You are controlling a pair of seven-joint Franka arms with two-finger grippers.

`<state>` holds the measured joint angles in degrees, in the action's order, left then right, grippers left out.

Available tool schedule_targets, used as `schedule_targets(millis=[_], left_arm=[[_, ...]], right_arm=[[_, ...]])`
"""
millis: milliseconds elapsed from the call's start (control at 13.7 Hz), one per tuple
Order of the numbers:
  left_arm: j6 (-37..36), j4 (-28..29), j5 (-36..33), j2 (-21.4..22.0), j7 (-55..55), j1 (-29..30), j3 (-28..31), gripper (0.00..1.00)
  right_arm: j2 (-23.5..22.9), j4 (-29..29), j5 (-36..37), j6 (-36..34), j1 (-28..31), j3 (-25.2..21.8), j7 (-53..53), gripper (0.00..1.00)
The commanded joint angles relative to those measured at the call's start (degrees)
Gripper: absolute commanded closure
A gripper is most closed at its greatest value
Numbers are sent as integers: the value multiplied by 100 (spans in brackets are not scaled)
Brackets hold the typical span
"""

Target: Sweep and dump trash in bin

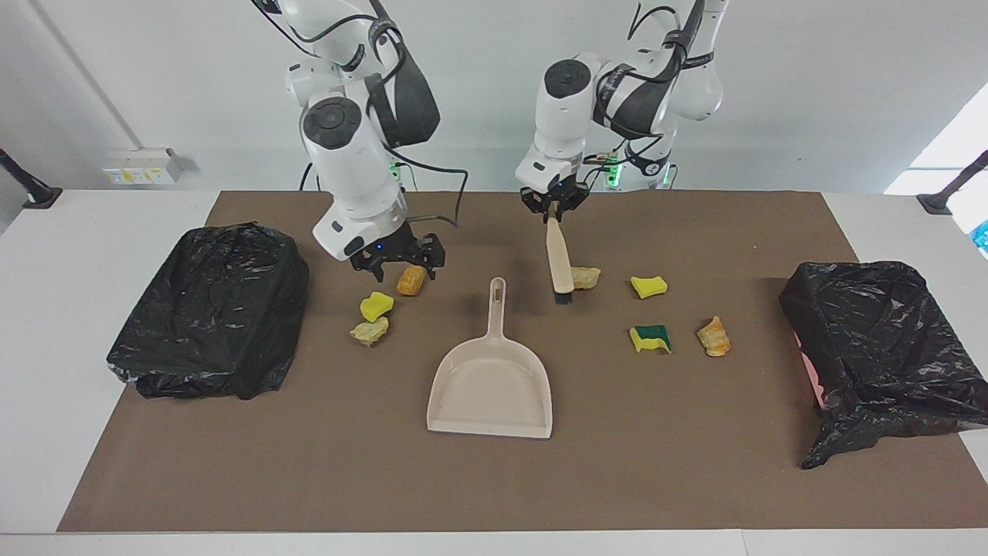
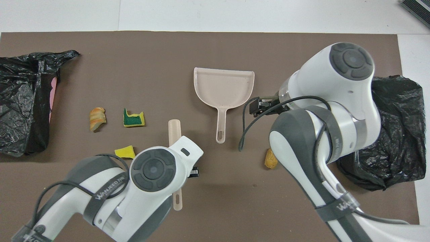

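L fingers (image 1: 553, 218) clamped on brush (image 1: 559, 262), bristles beside bread lump (image 1: 586, 277). R fingers (image 1: 397, 265) spread, empty, over trash. Dustpan (image 1: 492, 386) empty; nothing swept or binned yet.

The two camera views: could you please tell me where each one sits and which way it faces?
Facing view: high across the table, looking at both arms; left end effector holds the brush, right end effector hangs open.
Overhead view: high above the robots' end, looking steeply down; arms enter from the bottom.
Shared: dustpan, half a turn apart.
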<state>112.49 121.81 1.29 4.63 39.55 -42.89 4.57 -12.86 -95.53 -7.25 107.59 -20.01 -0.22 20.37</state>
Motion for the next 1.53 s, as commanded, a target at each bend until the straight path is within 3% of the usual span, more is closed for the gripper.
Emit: schedule_targets(millis=[0, 438, 803, 1022, 1095, 1168, 1314, 1387, 1460], left_arm=[[-17, -175, -23, -146, -228, 534, -70, 100], [300, -281, -41, -402, -1579, 1957, -70, 100], [694, -88, -50, -481, -2881, 3345, -61, 100], [948, 166, -85, -516, -3199, 3970, -61, 100], [1098, 290, -94, -507, -3303, 4138, -61, 100], [1178, 360, -94, -516, -3478, 4287, -61, 100], [1519, 649, -94, -507, -3568, 4350, -70, 100], [1774, 860, -94, -499, -3516, 4289, -70, 100], [2011, 1019, -94, -516, -3481, 4210, -79, 100]], right_arm=[[-409, 175, -171, 366, -3, -13, 316, 0], [-1024, 175, -127, 876, -776, -13, 732, 0], [-1166, 114, -92, 1254, -1040, -13, 653, 0], [-1333, 105, 293, 1334, -1075, -13, 635, 3], [-1333, 105, 321, 1334, -1075, -13, 626, 10], [-1333, 105, 321, 1326, -1075, -13, 600, 26], [-1333, 105, 321, 1299, -1084, -13, 609, 82], [-1324, 105, 312, 1264, -1093, -13, 687, 100], [-1324, 122, 303, 1229, -1119, -13, 766, 100]])
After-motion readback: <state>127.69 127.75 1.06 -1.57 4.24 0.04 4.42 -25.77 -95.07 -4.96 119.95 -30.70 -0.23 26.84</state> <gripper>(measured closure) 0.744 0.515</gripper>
